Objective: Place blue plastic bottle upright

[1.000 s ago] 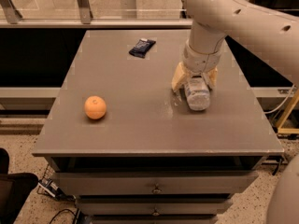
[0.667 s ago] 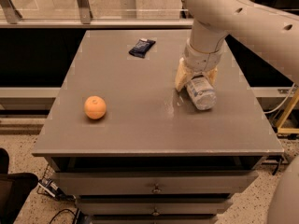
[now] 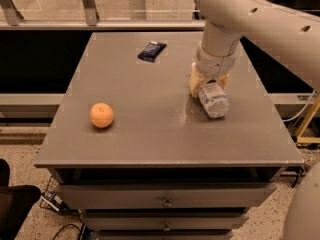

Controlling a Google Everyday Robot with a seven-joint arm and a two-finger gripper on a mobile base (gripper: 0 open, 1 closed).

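You have 1 camera view to work from. It looks from high up in front of the table (image 3: 150, 139), tilted steeply down and facing the table's far edge, with the drawer fronts (image 3: 167, 202) below the near edge at the bottom of the frame. It stands at middle range: the whole tabletop fits, plus strips of floor at both sides. The arm (image 3: 260, 19) enters from the top right corner, close to the lens, and the gripper (image 3: 207, 84), closed around the blue plastic bottle (image 3: 215, 100), sits right of centre.
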